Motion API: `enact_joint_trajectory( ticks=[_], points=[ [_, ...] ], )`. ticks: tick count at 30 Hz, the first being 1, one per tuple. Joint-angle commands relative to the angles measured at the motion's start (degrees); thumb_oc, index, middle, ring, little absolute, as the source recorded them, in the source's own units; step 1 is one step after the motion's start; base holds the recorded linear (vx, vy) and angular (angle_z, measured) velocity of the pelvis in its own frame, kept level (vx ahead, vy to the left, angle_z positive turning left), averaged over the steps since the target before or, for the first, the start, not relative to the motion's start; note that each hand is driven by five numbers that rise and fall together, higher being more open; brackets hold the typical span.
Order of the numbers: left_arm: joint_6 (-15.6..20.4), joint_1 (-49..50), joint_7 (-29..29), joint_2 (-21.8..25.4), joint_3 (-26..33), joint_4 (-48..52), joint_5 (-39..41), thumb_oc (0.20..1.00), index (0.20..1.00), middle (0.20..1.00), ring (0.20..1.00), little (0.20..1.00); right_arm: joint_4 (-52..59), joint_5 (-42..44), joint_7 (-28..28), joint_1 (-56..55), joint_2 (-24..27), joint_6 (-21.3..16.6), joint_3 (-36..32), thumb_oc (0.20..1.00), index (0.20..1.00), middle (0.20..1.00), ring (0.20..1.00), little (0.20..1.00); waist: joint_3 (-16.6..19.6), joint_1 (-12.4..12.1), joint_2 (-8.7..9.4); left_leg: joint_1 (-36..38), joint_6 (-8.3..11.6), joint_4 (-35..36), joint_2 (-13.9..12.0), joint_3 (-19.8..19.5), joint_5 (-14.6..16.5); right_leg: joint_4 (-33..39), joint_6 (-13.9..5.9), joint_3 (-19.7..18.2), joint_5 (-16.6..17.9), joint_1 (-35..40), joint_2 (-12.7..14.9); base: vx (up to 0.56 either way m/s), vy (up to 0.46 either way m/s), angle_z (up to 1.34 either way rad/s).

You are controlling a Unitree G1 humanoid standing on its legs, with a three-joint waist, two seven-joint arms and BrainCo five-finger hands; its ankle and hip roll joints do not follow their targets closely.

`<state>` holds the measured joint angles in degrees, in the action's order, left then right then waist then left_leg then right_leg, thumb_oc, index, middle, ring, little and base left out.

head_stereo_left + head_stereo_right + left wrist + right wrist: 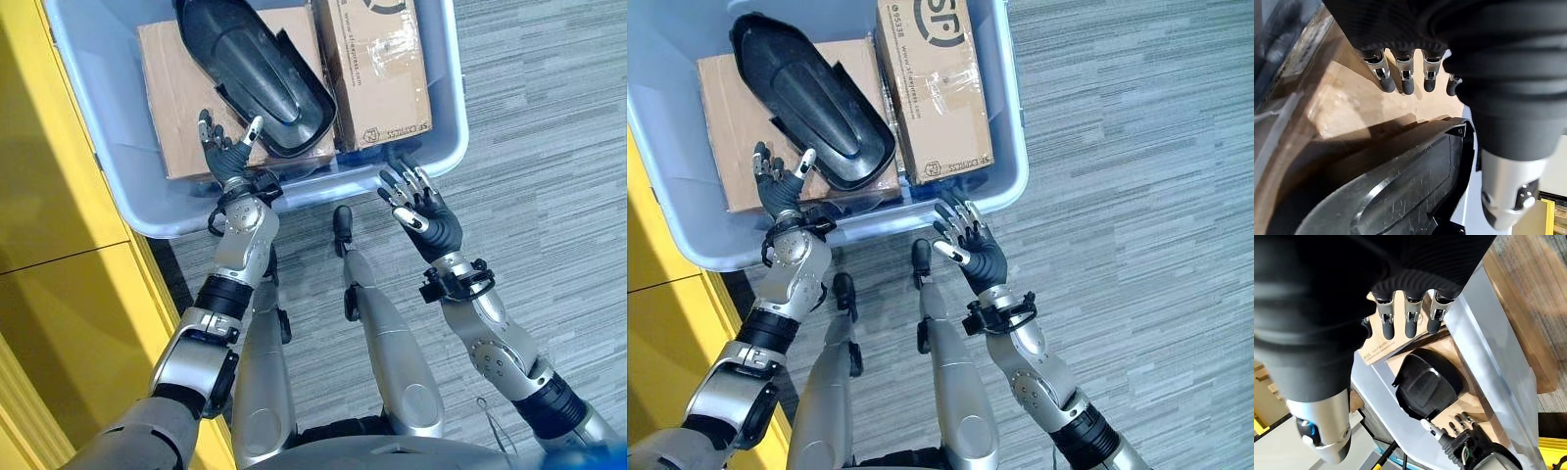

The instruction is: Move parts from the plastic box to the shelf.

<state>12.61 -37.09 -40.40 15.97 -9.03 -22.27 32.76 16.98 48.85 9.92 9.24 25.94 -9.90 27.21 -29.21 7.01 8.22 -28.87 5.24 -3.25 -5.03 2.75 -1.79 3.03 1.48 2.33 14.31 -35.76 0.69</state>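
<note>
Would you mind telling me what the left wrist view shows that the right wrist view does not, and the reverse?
Left wrist view alone: a close look at the scratched surface of the black moulded plastic part lying on the flat brown cardboard sheet.

Right wrist view alone: the printed cardboard carton and the grey striped floor.

Both: the black part, the cardboard beneath it, the pale blue plastic box wall, and the open left hand. The right hand is open too.

Plastic box (127, 196) far end cut off by top edge; black part (257, 73) covers much of left cardboard box (171, 98).
</note>
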Motion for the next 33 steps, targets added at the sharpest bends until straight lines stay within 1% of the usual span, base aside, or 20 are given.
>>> enact_joint_trajectory(
  ticks=[1, 5, 8, 14, 16, 24, 33],
  points=[
    [-0.08, 0.38, -0.06, -0.23, 0.09, -4.63, 2.60, 1.000, 1.000, 1.000, 1.000, 1.000, 4.20, 0.96, -0.01, -0.79, 1.01, -1.50, -0.83, 1.000, 1.000, 1.000, 1.000, 1.000, 2.02, 1.65, -1.05, 2.95, -0.77, -1.28, -3.85, -1.20, 3.40, -12.15, -7.94, 0.48, -15.51, 1.22, 4.37, 0.00, 0.000, 0.00],
    [-0.57, -0.96, -0.53, -0.34, -0.06, -7.05, 2.97, 1.000, 1.000, 1.000, 1.000, 1.000, 4.35, 1.50, 0.11, -0.98, 1.19, -1.77, -0.67, 1.000, 1.000, 1.000, 1.000, 1.000, 2.10, 1.91, -1.08, 2.74, -0.75, -1.18, -4.03, -1.26, 3.35, -12.22, -7.93, 0.41, -15.65, 0.79, 4.30, 0.00, 0.000, 0.00],
    [-0.77, -2.56, -0.59, -0.58, 0.37, -10.25, 4.91, 1.000, 1.000, 1.000, 1.000, 1.000, 4.74, 1.97, 0.09, -1.13, 1.63, -1.75, -0.49, 1.000, 1.000, 1.000, 1.000, 1.000, 2.16, 2.17, -1.11, 2.57, -0.72, -1.03, -4.07, -1.29, 3.28, -12.28, -7.93, 0.49, -15.71, 0.56, 4.31, 0.00, 0.000, 0.00],
    [-1.99, -7.40, -0.75, 0.54, 0.39, -18.16, 7.09, 1.000, 1.000, 1.000, 1.000, 1.000, 5.04, 2.77, 0.34, -0.69, 2.88, -1.89, 0.09, 1.000, 1.000, 1.000, 1.000, 1.000, 1.82, 2.81, -0.95, 2.03, -0.71, -1.40, -4.07, -1.24, 3.46, -12.87, -7.90, 0.16, -15.94, -0.48, 3.95, 0.00, 0.000, 0.00],
    [-2.36, -8.34, -0.73, 0.95, 0.00, -19.25, 6.85, 1.000, 1.000, 1.000, 1.000, 1.000, 5.08, 2.88, 0.47, -0.56, 3.18, -2.08, -0.02, 1.000, 1.000, 1.000, 1.000, 1.000, 1.69, 2.93, -0.94, 1.90, -0.66, -1.34, -4.11, -1.23, 3.42, -12.91, -7.90, 0.10, -16.03, -0.73, 3.89, 0.00, 0.000, 0.00],
    [-3.16, -11.14, -0.63, 1.64, -1.24, -21.08, 6.02, 1.000, 1.000, 1.000, 1.000, 1.000, 4.83, 3.02, 0.38, -0.42, 3.79, -2.29, -0.11, 1.000, 1.000, 1.000, 1.000, 1.000, 1.46, 3.48, -1.00, 1.77, -0.67, -1.20, -4.34, -0.78, 3.60, -13.61, -7.87, -0.50, -16.30, -2.07, 3.46, 0.01, 0.003, -0.04],
    [-3.01, -12.20, -0.90, 1.12, -2.48, -20.03, 5.12, 1.000, 1.000, 1.000, 1.000, 1.000, 4.95, 2.67, 0.32, -1.45, 3.95, -2.63, -0.57, 1.000, 1.000, 1.000, 1.000, 1.000, 1.48, 4.14, -1.59, 2.00, -0.69, -1.00, -4.36, -0.35, 3.69, -14.24, -7.81, -1.03, -16.68, -2.98, 2.95, 0.01, 0.001, -0.04]
  ],
)
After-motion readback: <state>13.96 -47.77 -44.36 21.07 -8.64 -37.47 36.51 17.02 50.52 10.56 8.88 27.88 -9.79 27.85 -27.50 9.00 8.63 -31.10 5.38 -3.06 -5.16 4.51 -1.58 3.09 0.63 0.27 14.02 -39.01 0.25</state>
